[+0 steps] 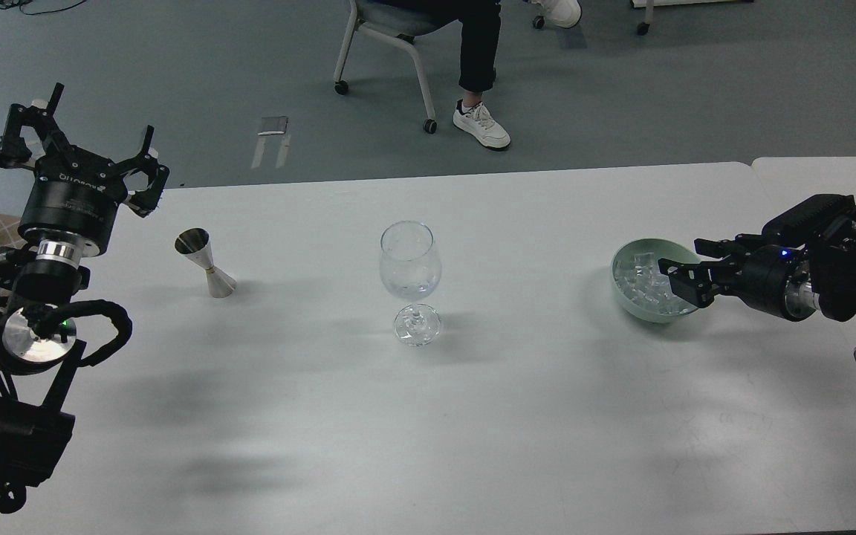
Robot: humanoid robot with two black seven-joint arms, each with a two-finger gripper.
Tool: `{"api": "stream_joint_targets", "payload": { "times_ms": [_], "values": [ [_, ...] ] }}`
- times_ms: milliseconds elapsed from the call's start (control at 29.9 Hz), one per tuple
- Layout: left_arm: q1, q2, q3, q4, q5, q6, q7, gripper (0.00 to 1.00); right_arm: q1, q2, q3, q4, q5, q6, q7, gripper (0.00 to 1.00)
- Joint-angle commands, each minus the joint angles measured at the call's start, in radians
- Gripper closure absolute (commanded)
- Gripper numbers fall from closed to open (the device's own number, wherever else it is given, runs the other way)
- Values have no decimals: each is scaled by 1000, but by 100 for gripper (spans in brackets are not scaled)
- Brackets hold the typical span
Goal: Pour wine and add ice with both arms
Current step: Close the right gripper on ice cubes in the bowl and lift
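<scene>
A clear stemmed wine glass [411, 281] stands upright at the table's middle with a little colourless wine low in its bowl. A steel jigger [205, 262] stands to its left. A pale green bowl [630, 305] at the right holds several clear ice cubes [642, 281]. My right gripper [684, 273] reaches in from the right, its open fingers just above the bowl's right side. My left gripper [79, 141] is open and empty, raised at the far left, up and left of the jigger.
The white table [428, 416] meets a second white table [829, 178] at the right. A seated person's legs [478, 67] and a wheeled chair [383, 44] are beyond the far edge.
</scene>
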Motion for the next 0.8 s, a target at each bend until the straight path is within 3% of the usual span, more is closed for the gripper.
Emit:
{"api": "stream_joint_targets", "payload": {
  "times_ms": [0, 769],
  "values": [
    [-1, -11, 0, 1, 0, -1, 0, 2, -3, 22, 1, -2, 3, 0, -19, 35],
    [-1, -23, -26, 1, -2, -1, 0, 2, -27, 67, 15, -28, 3, 0, -23, 36]
  ]
}}
